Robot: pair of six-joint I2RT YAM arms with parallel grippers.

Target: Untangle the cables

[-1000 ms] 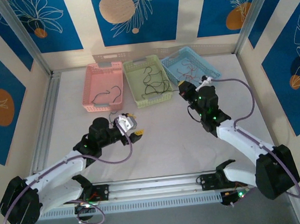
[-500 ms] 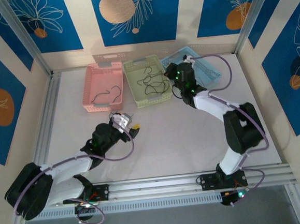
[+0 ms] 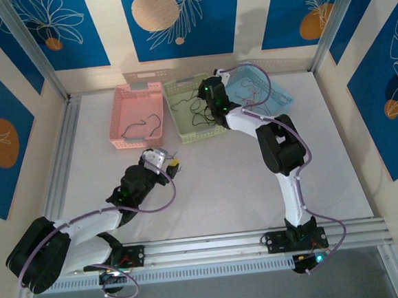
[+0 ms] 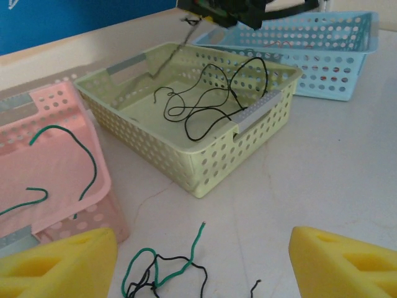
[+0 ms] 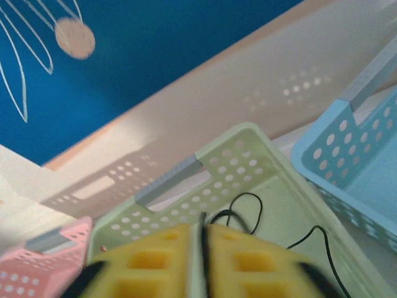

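The left fingers (image 3: 175,166) are standing wide apart well above the counter (image 4: 322,167), and their yellow pads (image 4: 59,264) are gripping nothing. On the counter between them, a little nearer the left-hand pad, a small tangle of green and black cables (image 4: 162,273) is lying loose and touching neither pad. Straight ahead of these fingers the green basket (image 4: 205,177) is sitting with a looping black cable (image 4: 211,105) inside it. Ahead and to their left the pink basket (image 4: 99,180) is holding a green cable (image 4: 77,146). Further ahead and to the right the blue basket (image 4: 335,71) is carrying thin reddish cables (image 3: 249,88).

The right fingers (image 5: 202,245) are hanging over the far side of the green basket, almost closed, with only a narrow slit showing between the pads. A thin dark cable (image 4: 177,46) is sitting pinched in that slit and trailing down from the fingertips into the green basket below them
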